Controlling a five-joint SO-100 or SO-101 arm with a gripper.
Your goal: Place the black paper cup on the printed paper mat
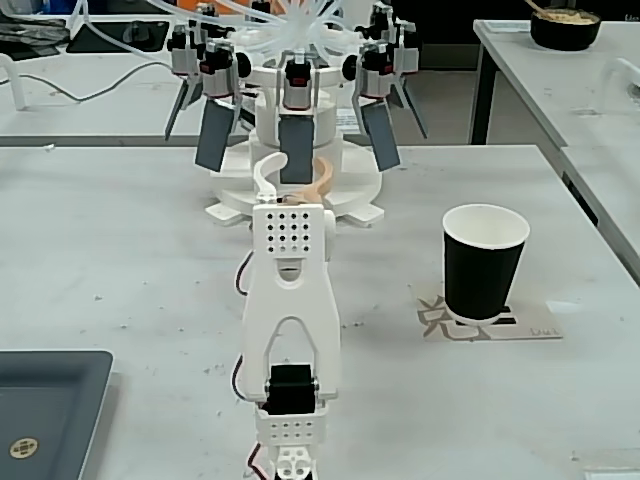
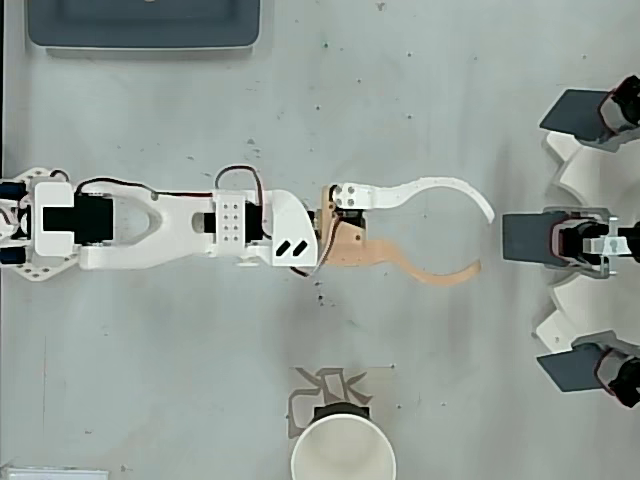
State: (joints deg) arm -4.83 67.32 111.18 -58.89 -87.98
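Note:
The black paper cup (image 1: 483, 262) stands upright on the printed paper mat (image 1: 530, 328) at the right of the table in the fixed view. From overhead the cup (image 2: 343, 452) shows its white inside at the bottom edge, with the mat (image 2: 325, 390) poking out from under it. My gripper (image 2: 480, 240) is open and empty, its white and tan fingers curved apart, well away from the cup. In the fixed view the gripper (image 1: 297, 185) points away behind the white arm (image 1: 290, 300).
A white round machine with several dark paddles (image 1: 297, 140) stands just beyond the gripper, seen at the right edge overhead (image 2: 580, 240). A dark grey tray (image 1: 45, 410) lies at the near left. A dark bowl (image 1: 565, 28) sits on another table.

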